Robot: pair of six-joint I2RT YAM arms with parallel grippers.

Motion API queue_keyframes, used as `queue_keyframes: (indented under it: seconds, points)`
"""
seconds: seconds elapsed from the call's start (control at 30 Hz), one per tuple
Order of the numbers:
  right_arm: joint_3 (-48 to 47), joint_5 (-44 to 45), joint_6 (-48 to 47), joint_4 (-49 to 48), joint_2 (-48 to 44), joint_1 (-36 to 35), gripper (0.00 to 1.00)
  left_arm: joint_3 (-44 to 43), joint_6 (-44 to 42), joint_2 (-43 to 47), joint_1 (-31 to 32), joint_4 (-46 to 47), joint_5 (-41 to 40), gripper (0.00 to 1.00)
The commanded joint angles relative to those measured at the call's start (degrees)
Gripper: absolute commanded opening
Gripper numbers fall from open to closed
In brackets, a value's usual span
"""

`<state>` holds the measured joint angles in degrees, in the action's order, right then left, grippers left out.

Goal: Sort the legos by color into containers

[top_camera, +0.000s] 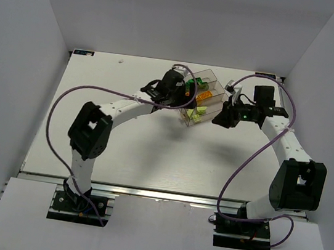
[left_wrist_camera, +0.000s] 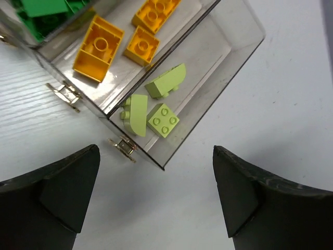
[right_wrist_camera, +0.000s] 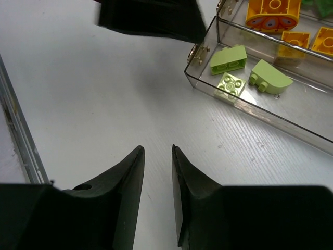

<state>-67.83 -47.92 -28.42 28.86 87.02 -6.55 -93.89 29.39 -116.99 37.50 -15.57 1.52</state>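
White walls (top_camera: 39, 14) close off three sides of a white table (top_camera: 120, 149), and from where I stand the two arms fill most of it: the left arm (top_camera: 91, 130) bends up and to the right, the right arm (top_camera: 296, 180) curves up and to the left, each trailing a purple cable (top_camera: 64, 101). Between their heads, toward the far middle of the table, sits the clear brownish tray (top_camera: 208, 73) of three joined troughs, set at a slant. The left gripper (left_wrist_camera: 156, 150) hangs above the tray's end with its fingers spread wide and nothing between them. The right gripper (right_wrist_camera: 156, 148) hovers over bare table just beside the tray, its fingers drawn almost together with only a thin slit left, pinching nothing. Inside the tray, green bricks (left_wrist_camera: 44, 10) lie in one outer trough, orange bricks (left_wrist_camera: 99, 48) in the middle trough, and three pale yellow-green bricks (left_wrist_camera: 163, 120) in the other outer trough, close to its end wall, two on their sides and one flat with its studs up. Small metal clasps (left_wrist_camera: 65, 94) stick out from the tray's end wall, resting on the table
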Motion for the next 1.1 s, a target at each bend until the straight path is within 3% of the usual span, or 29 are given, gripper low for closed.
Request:
queue_keyframes:
  seconds: [0.0, 0.17, 0.23, 0.27, 0.53, 0.67, 0.8, 1.07]
  points:
    - [-3.18, 0.55, -1.28, 1.72, -1.33, 0.31, 0.34, 7.63, 0.66, 12.98, -0.05, 6.15, -4.15, 0.98]
    - [-4.24, 1.86, -2.07, 2.95, -1.33, 0.22, 0.46, 16.88, 2.87, 21.35, 0.03, 8.36, -6.35, 0.98]
    - [-4.76, 2.48, -2.34, 3.39, -1.5, 0.31, 0.65, 21.78, 3.92, 25.29, 0.03, 9.15, -6.88, 0.98]
    - [-4.76, 2.66, -2.16, 3.39, -1.59, 0.22, 0.88, 23.47, 4.71, 26.71, -0.05, 9.42, -7.4, 0.98]
    - [-4.32, 9.42, 4.33, -2.49, -5.02, 0.31, 0.89, 38.15, 9.28, 44.88, -0.23, 8.1, -18.83, 0.98]
    - [-4.15, 6.97, 4.43, -3.37, -6.07, 1.09, 0.89, 44.74, 10.69, 52.54, -0.23, 8.28, -21.38, 0.98]
    - [-3.27, 6.7, 7.93, -5.04, -6.43, 1.71, 0.89, 47.38, 10.78, 58.09, -0.23, 7.84, -22.7, 0.98]
    - [-1.95, 15.57, 14.19, -9.35, -8.97, 3.12, 0.89, 48.27, 10.43, 62.23, -0.23, 6.35, -23.58, 0.98]
